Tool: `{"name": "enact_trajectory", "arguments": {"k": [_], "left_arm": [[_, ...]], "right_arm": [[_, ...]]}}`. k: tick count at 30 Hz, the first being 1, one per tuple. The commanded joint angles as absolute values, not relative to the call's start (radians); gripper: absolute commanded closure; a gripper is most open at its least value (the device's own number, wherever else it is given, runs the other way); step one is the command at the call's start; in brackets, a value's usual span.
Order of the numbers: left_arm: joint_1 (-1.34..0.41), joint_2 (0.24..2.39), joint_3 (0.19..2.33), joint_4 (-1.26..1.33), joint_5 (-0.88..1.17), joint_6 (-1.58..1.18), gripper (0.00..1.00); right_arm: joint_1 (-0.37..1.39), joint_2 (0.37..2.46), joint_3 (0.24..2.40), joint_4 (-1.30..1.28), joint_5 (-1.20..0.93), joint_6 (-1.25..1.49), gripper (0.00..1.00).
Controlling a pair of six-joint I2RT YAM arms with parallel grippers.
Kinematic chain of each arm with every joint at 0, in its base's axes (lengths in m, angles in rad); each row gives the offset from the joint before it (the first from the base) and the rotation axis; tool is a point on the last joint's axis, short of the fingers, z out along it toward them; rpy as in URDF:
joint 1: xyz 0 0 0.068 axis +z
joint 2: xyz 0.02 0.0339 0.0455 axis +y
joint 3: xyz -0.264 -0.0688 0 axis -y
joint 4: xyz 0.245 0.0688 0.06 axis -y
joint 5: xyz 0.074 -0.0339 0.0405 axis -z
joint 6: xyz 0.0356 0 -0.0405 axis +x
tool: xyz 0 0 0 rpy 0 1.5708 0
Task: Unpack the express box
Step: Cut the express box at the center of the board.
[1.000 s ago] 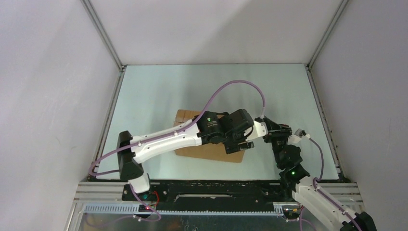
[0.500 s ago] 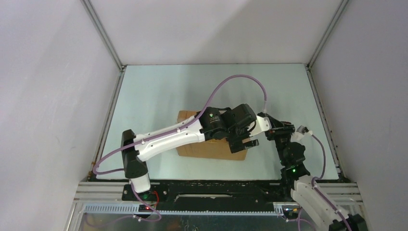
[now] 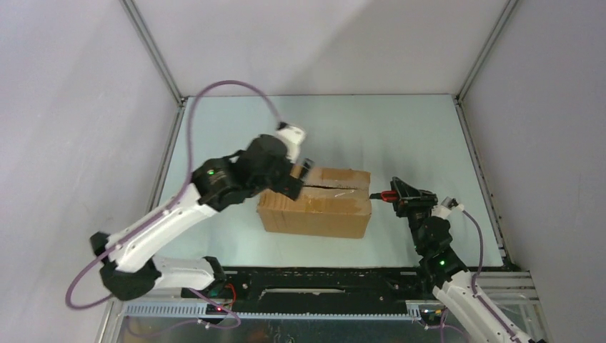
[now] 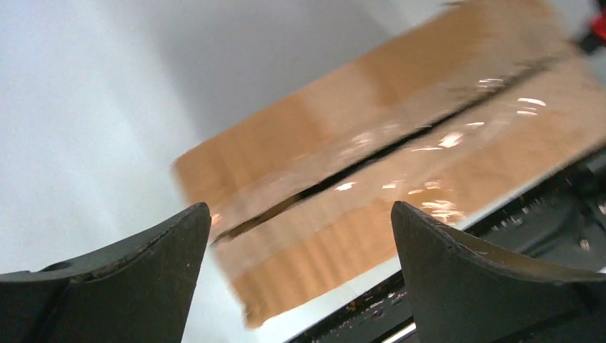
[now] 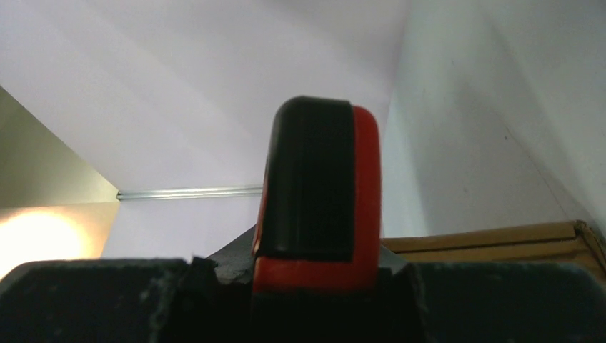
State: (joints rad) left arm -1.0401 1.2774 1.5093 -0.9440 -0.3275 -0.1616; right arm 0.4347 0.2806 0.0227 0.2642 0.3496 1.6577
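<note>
The express box (image 3: 314,209), a brown carton, lies lengthwise at mid-table; a dark slit runs along its taped top seam (image 4: 400,143). My left gripper (image 3: 301,168) hovers at the box's far left top corner, wide open and empty, and the blurred box fills the space beyond its two fingers (image 4: 300,211). Just off the box's right end, my right gripper (image 3: 401,198) is shut on a red-handled utility knife (image 3: 388,194). The knife's red and black handle (image 5: 318,193) stands between the right gripper's jaws (image 5: 318,268). An edge of the box (image 5: 493,239) shows behind it.
White walls with metal corner rails (image 3: 154,53) enclose the table on three sides. The black base rail (image 3: 321,280) runs along the near edge. The left arm's purple cable (image 3: 236,89) loops above the table's left half.
My left arm has swung from over the box's right part to its far left corner, uncovering the top, and its jaws have widened. The right arm has shifted slightly, still gripping the knife.
</note>
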Motion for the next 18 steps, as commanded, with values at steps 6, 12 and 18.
{"name": "enact_trajectory", "arguments": {"k": [6, 12, 18], "left_arm": [[-0.65, 0.917, 1.111, -0.785, -0.055, -0.569, 0.0], [-0.629, 0.9, 1.009, -0.698, 0.021, -0.666, 0.0], [-0.627, 0.894, 0.933, -0.64, 0.025, -0.745, 0.0]], "right_arm": [[0.519, 0.345, 0.019, 0.427, 0.504, 1.712, 1.0], [0.553, 0.354, 0.009, 0.467, 0.543, 1.712, 1.0], [0.562, 0.381, 0.002, 0.487, 0.555, 1.72, 1.0]]}}
